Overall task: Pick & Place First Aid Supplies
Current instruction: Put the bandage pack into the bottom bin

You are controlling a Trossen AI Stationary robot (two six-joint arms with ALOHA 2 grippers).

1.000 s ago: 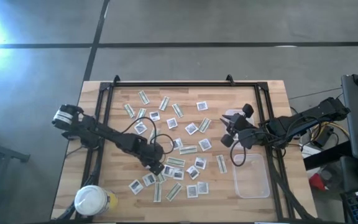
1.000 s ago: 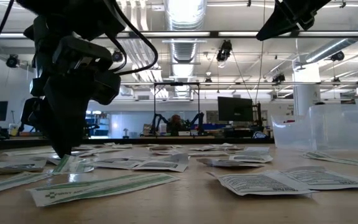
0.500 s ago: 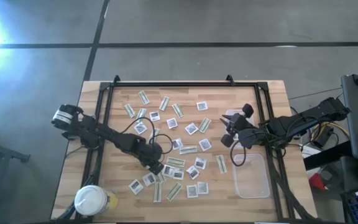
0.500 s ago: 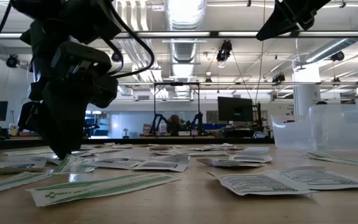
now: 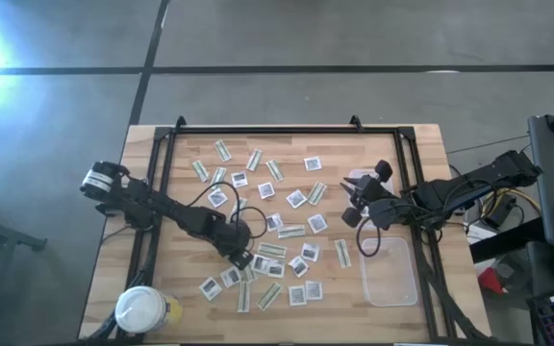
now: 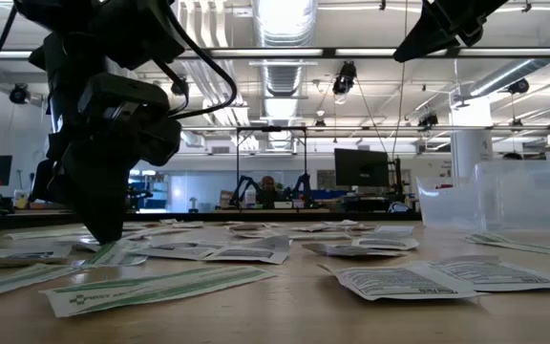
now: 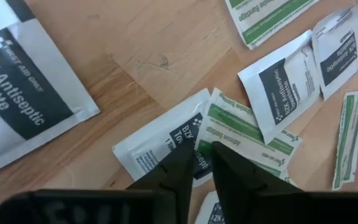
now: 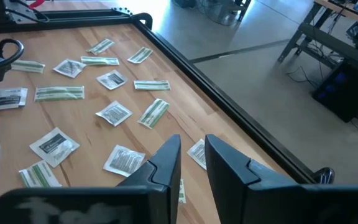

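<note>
The left gripper is closing on a thin, light antiseptic packet at its edge (probably floppy); the right gripper waits, fingers narrowly apart.

grey concrete floor, bright ceiling lights

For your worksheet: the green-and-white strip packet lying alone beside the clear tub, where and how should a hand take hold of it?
Judging by the high view, the strip packet lies flat on the table, long and narrow, next to the clear tub. Coming straight down from above and pinching across its narrow width near the middle looks best, with the fingers set crosswise to its long axis. A side approach would likely fail, as nothing stands up to catch.
</note>
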